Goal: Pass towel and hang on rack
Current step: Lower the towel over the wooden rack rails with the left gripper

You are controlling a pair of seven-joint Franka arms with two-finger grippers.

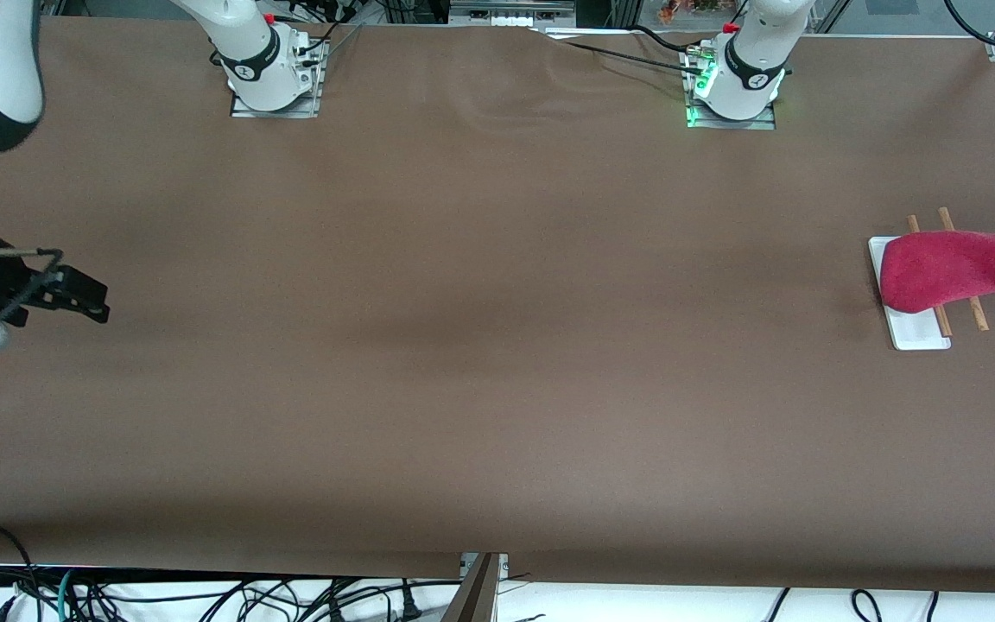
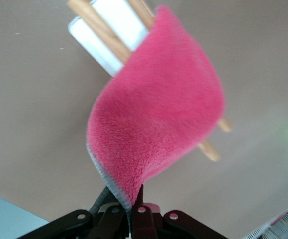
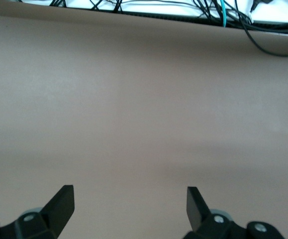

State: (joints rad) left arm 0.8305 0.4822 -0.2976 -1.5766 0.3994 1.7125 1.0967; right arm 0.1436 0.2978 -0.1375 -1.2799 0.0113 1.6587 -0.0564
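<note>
Fingers of the left gripper (image 2: 132,208) pinch one corner of the towel (image 1: 951,269) draped over the rack (image 1: 918,332), while the right gripper (image 3: 130,201) waits spread over bare table (image 1: 480,345).

Even, diffuse overhead light covers the brown counter (image 1: 480,285) in the front view, leaving only soft darker bands across its middle and a faint shadow beside the rack (image 1: 916,326). A green indicator glows at the left arm's base (image 1: 705,86). The right arm's casing at the frame edge looks large and soft-edged. In the left wrist view the towel (image 2: 158,119) is slightly blurred, the rods (image 2: 101,35) softer. The right wrist view is evenly lit, with mild banding.
</note>
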